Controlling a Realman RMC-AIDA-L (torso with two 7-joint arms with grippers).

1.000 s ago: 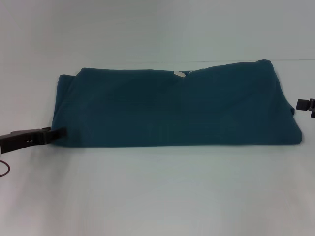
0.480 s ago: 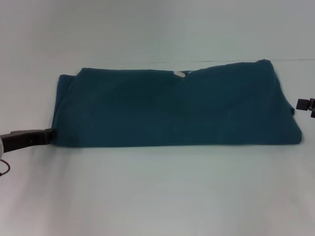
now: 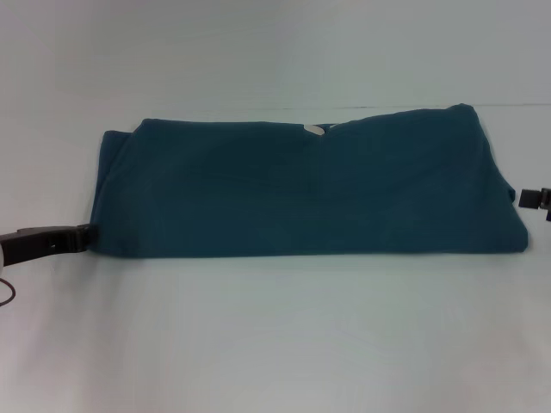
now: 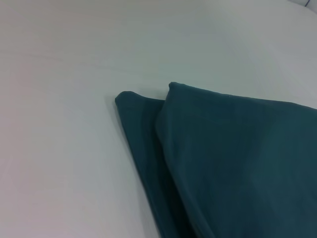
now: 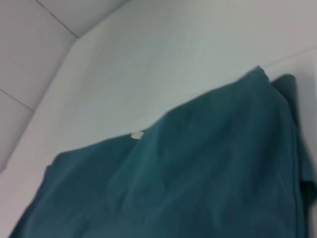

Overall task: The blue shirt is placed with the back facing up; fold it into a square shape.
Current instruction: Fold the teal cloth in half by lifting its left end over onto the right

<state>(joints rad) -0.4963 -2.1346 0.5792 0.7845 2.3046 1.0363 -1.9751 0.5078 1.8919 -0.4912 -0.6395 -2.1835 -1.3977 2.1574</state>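
Lying flat in the middle of the white tabletop (image 3: 275, 335), the shirt (image 3: 301, 189) is folded into a long, wide band. It is dark teal-blue, soft and plain on top, with no letters showing. A small white tag (image 3: 315, 131) peeks out at its far edge. At its left end two layers show, one folded over the other, each with a neat corner. The left hand (image 3: 82, 237) sits low at the near left corner, touching the cloth; I cannot tell if it is wide or narrow. The right hand (image 3: 535, 200) is just beside the right edge, and I cannot tell its state either.
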